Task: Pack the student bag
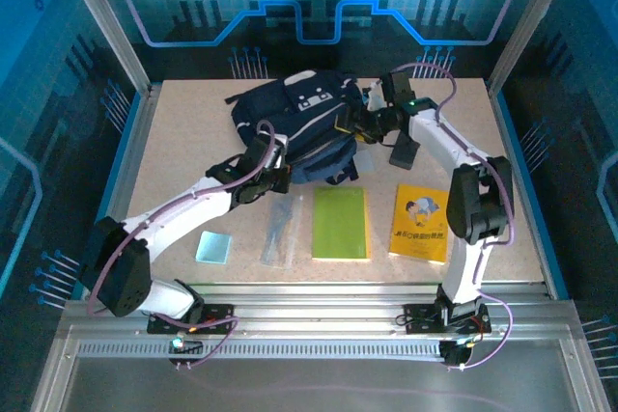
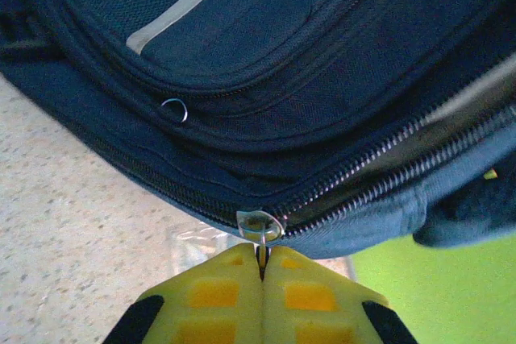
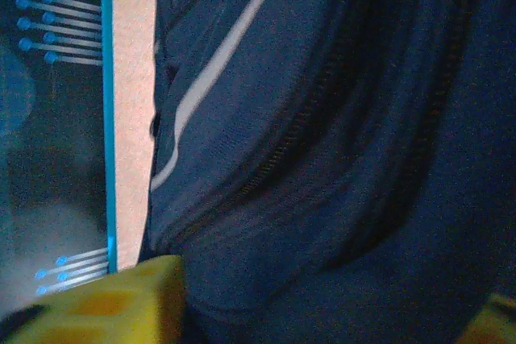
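The student bag (image 1: 299, 113), dark navy with light grey trim, lies at the back centre of the table. My left gripper (image 1: 280, 177) is at its near edge. In the left wrist view that gripper (image 2: 263, 259) is shut on the silver zipper pull (image 2: 260, 227), where the two zipper rows meet on the bag (image 2: 306, 54). My right gripper (image 1: 353, 124) is at the bag's right side. In the right wrist view it (image 3: 314, 320) stands open, one yellow finger (image 3: 121, 304) at the lower left, with bag fabric (image 3: 339, 159) close in front.
A green notebook (image 1: 340, 223) and a yellow book (image 1: 421, 223) lie in front of the bag. A clear pouch (image 1: 279, 231) and a small light blue pad (image 1: 213, 247) lie to their left. A black flat object (image 1: 405, 150) rests by the right arm.
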